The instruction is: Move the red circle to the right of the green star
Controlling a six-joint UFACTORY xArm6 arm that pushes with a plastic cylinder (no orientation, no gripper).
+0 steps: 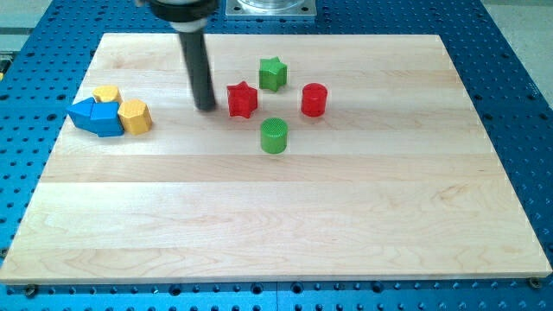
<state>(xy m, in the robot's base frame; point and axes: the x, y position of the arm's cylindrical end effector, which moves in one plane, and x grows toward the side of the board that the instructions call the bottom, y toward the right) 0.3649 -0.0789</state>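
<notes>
The red circle (314, 99) stands on the wooden board, to the right of and slightly below the green star (273, 73). A red star (243, 99) lies to the left of both, lower left of the green star. A green circle (274, 136) sits below the red star and red circle. My tip (206, 107) rests on the board just left of the red star, with a small gap, well left of the red circle.
A cluster at the view's left holds a blue block (95, 117), a yellow block (106, 93) above it and a yellow hexagon (135, 116) to its right. The board's edge (276, 281) meets a blue perforated table.
</notes>
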